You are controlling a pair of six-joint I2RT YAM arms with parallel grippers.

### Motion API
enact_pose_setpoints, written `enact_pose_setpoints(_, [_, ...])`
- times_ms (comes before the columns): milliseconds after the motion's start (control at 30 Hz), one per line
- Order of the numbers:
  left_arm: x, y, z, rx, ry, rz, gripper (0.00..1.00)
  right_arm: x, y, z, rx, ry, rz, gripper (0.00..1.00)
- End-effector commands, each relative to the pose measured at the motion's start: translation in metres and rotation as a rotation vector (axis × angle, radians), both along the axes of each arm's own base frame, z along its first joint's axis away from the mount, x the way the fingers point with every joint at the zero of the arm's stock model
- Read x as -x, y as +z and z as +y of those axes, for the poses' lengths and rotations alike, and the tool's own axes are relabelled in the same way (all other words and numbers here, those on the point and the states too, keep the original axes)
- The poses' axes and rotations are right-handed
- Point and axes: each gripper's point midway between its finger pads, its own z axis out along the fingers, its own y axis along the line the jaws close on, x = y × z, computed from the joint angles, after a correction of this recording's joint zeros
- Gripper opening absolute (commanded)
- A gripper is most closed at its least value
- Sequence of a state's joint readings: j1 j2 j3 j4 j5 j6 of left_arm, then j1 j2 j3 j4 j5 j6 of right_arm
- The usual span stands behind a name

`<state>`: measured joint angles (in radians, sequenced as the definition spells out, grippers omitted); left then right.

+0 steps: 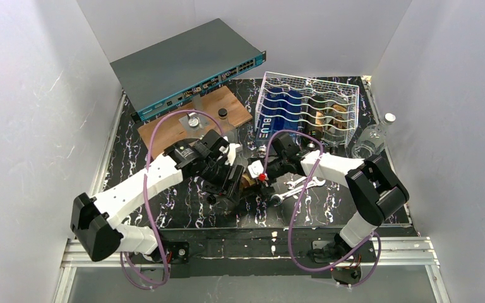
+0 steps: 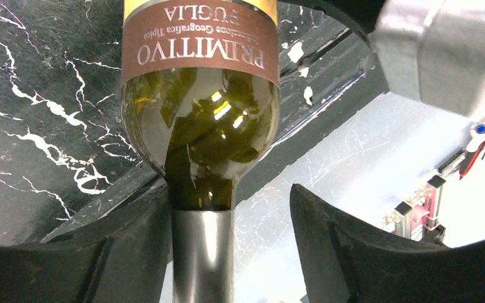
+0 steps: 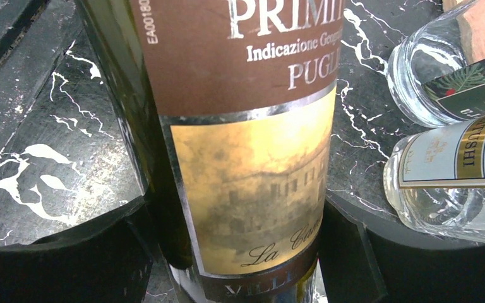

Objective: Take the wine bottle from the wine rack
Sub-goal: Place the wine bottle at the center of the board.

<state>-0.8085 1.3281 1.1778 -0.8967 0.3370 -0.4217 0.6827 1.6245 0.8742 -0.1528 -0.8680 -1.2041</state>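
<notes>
Pinched the brown-labelled green glass wine bottle (image 3: 240, 95) at mid-body in the right claw (image 3: 233, 214). Held the left claw (image 2: 227, 208) spread around its neck.

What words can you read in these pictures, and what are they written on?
"PRIMITIVO", "Indicazione Geografica Tipica", "PUGLIA": brown label on the wine bottle.
"La Cla…", "VILL…", "EA0018…", all cut off: same label, lower down.
"BLUE": blue pack in the white rack.
"…NTUSHI": gold band on the small clear bottle.
Too small to read: the dark label on the other small bottle, the port markings on the grey box.
</notes>
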Motion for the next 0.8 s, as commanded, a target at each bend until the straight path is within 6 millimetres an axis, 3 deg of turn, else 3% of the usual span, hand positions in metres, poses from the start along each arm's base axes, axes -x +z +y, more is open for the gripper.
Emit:
enact_pose_setpoints(0, [-0.002, 0.026, -0.009, 0.15, 0.006, -0.069, 0.65, 0.01, -0.006, -0.004, 0.013, -0.004, 0.107, 0.47])
enact_pose_setpoints(367, [0.002, 0.02, -0.012, 0.245, 0.067, -0.038, 0.65, 0.006, -0.005, -0.009, -0.002, -0.026, 0.148, 0.46])
enact_pose_setpoints(767, [-0.004, 0.035, -0.015, 0.403, 0.136, -0.12, 0.65, 0.002, -0.003, -0.013, -0.012, -0.041, 0.176, 0.45])
